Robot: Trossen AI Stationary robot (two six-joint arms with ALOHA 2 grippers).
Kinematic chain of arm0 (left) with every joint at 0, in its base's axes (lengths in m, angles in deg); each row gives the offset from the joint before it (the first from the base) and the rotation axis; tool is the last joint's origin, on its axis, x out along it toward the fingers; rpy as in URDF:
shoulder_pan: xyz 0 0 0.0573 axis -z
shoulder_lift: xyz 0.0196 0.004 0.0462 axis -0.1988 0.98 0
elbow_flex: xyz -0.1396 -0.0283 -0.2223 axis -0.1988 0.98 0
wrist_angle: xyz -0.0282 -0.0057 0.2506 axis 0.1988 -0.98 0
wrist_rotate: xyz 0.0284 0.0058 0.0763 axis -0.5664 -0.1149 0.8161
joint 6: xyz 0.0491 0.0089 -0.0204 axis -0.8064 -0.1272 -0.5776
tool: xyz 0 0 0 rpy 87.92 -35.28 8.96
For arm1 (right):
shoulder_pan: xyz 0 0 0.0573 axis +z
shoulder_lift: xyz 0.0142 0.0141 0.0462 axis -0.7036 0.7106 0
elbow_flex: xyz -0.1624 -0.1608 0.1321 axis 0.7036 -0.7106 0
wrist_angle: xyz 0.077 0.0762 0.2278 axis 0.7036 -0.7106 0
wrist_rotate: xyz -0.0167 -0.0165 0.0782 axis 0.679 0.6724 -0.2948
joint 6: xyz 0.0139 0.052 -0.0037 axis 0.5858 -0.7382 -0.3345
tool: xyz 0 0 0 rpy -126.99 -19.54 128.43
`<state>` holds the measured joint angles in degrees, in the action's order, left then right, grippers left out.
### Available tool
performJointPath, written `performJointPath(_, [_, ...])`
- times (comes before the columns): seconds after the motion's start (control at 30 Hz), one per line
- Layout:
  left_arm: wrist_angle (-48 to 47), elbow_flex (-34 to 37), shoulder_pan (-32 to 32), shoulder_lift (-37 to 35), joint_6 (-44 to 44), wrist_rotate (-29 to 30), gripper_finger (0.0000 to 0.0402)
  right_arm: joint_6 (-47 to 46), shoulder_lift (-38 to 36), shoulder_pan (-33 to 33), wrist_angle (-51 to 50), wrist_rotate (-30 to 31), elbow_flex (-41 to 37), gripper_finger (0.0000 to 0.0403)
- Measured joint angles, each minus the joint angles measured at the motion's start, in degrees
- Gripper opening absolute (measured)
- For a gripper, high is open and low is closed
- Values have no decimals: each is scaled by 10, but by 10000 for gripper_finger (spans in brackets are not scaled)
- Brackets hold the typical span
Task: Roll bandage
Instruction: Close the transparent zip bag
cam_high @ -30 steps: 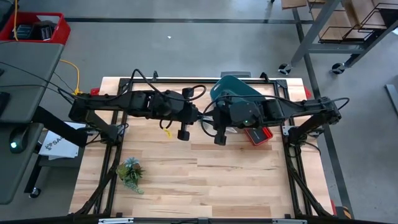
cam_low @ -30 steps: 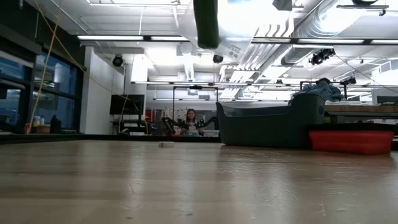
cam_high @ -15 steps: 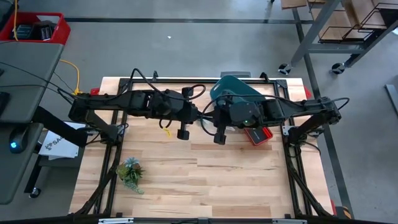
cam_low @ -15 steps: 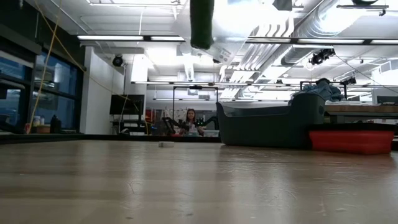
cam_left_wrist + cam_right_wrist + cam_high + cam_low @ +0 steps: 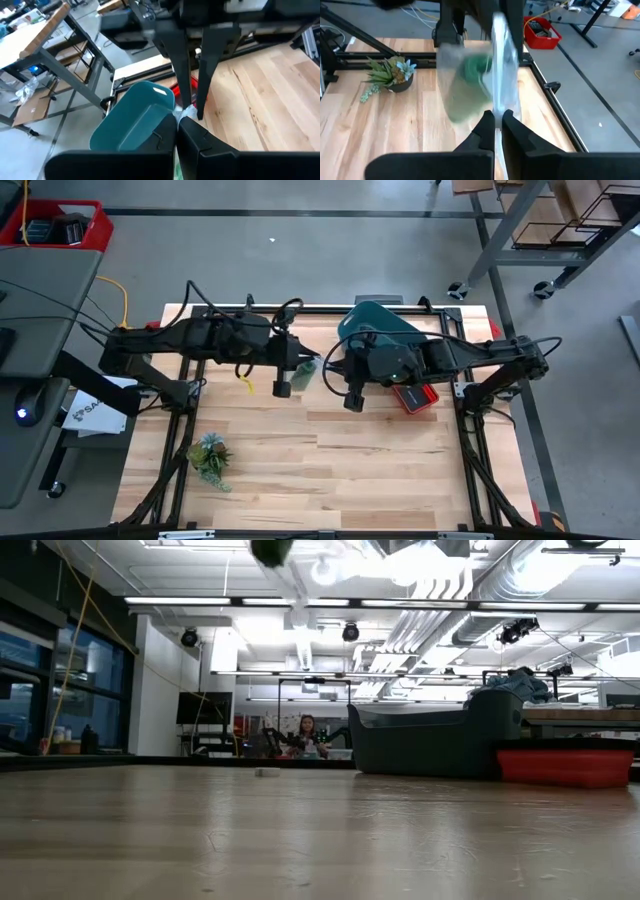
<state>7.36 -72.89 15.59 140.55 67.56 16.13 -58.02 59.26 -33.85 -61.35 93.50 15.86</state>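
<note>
High above the tabletop (image 5: 330, 450), both arms meet over its far middle, a clear bag (image 5: 492, 75) stretched between them. The right pincer (image 5: 494, 122) is clamped tight on the bag's edge, its fingers pressed together with the film caught between. Inside the bag sits the bandage (image 5: 476, 67), a small green roll, blurred but plain through the plastic; from overhead it shows as a pale green patch (image 5: 303, 370) between the two wrists. The left pincer (image 5: 283, 387) holds the bag's other edge, fingers tilted well off vertical; its wrist view shows them closed, with film at their tips. A teal bin (image 5: 380, 325) and a red tray (image 5: 415, 397) lie beneath the right arm, a plant (image 5: 211, 457) near the front left. The work appears to be at unpacking: the roll must come out of the bag before any rolling, which calls for a firm opposing hold.
</note>
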Motion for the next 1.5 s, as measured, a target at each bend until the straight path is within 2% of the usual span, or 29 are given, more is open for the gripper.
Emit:
performJointPath(0.43, [-48,-3,0,-74,38,6,0,-48,2,0,-68,-6,-1,4])
performJointPath(0.7, [-81,-3,0,-94,53,17,0,-60,1,0,6,-8,-1,3])
performJointPath(0.8, [-94,-2,0,-93,61,27,0,-51,-5,0,53,-37,-1,29])
performJointPath(0.93, [-102,-2,-3,-92,64,32,0,-62,-15,5,95,-44,-1,103])
performJointPath(1.03, [-102,-2,-8,-92,68,33,0,-53,-21,12,100,-20,0,164])
performJointPath(1.13, [-102,-2,-11,-92,68,30,0,-10,-21,13,91,23,0,209])
performJointPath(1.27, [-101,-1,-11,-92,68,27,0,52,-16,6,85,58,0,227])
performJointPath(1.5, [-98,-1,-11,-92,68,25,0,90,-5,-19,84,48,0,222])
